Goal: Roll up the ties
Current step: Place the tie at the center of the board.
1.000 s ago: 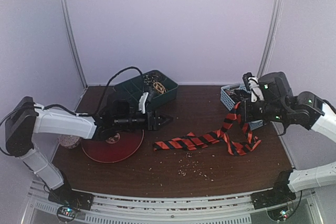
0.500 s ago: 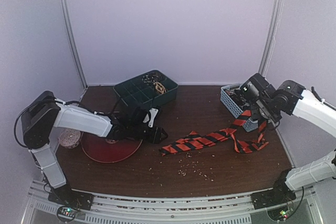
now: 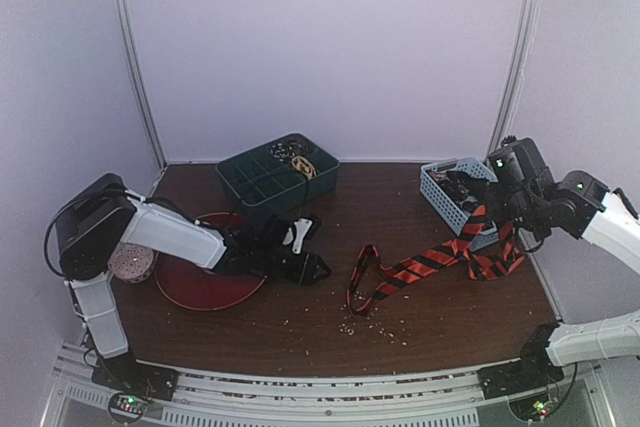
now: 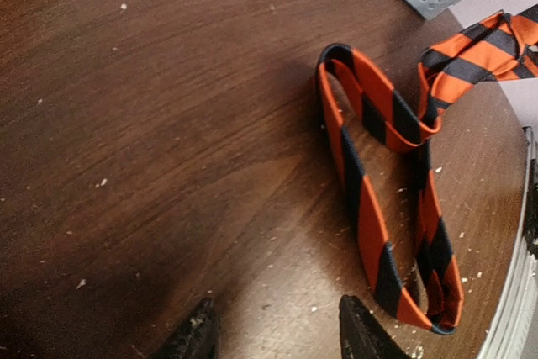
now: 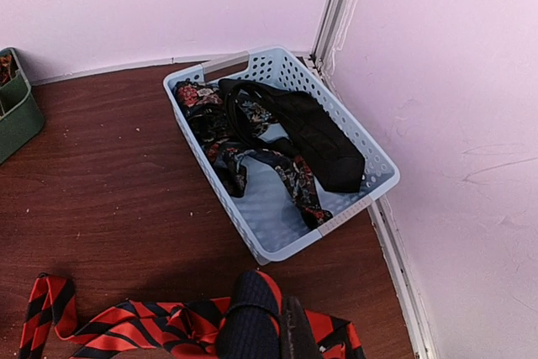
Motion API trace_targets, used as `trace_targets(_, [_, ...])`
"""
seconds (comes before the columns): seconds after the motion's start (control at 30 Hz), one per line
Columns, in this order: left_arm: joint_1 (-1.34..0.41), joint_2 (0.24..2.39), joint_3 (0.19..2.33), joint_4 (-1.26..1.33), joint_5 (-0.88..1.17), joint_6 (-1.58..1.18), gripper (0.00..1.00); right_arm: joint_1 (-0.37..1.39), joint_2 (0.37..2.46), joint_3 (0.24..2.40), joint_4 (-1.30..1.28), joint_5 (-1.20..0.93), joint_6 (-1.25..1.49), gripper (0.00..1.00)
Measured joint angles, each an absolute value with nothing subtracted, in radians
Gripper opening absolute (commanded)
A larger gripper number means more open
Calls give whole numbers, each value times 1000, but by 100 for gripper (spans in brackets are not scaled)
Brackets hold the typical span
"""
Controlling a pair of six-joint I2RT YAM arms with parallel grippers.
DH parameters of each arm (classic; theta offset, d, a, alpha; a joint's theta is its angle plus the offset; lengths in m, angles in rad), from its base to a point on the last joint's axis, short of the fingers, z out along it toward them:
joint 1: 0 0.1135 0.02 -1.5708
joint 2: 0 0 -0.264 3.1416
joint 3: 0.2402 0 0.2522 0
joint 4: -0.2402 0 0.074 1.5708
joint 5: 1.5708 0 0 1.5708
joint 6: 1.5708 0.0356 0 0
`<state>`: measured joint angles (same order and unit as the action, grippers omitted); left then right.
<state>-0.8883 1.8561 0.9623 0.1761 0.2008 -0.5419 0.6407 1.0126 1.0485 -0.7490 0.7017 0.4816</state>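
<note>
Your left gripper (image 4: 276, 317) hovers low over the dark wooden table (image 3: 300, 337), its two black fingers spread about halfway with only bare, crumb-dotted wood between them; it has hold of nothing. Behind that arm, at the left of the table, sit a speckled ball (image 3: 130, 265) and a red disc (image 3: 200, 287), with a green compartment tray (image 3: 250, 182) against the back wall. Just to the right of the fingertips lies the near end of the striped tie (image 3: 420, 265), orange-red and black, doubled back on itself into a long narrow loop that stands on its edge on the wood. From there the band runs rightward across the table and climbs off the surface toward your right gripper (image 5: 273, 313), whose fingers are pressed together on the fabric, the rest of the tie bunched in folds beneath them. Beyond that gripper, by the right wall, stands a pale blue perforated basket (image 5: 336, 220) holding a tangle of dark patterned ties (image 5: 214, 124).
</note>
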Motion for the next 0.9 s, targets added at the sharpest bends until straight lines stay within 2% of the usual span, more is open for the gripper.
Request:
trace_targets(0.27, [-905,1876,964,307,279,-551,50,641,1018,1046,-760,776,485,0])
trace_targets(0.53, [-907,2055,1200,310,300,-539,52,640,975,1043,-745,800,483,0])
trace_targets(0.77, [-908,2148,1269,265,294,-573,46,639,970,1036,-748,816,505,0])
trace_targets(0.8, [-911,2162,1271,258,291,-579,34,639,970,1033,-751,817,509,0])
trace_targets(0.83, [-912,2167,1271,247,290,-586,14,639,968,1028,-752,821,514,0])
trace_targets(0.87, [-912,2169,1271,245,290,-596,0,639,962,1019,-754,823,523,0])
trace_targets(0.9, [-915,2168,1272,236,282,-601,0,639,955,1008,-755,825,528,0])
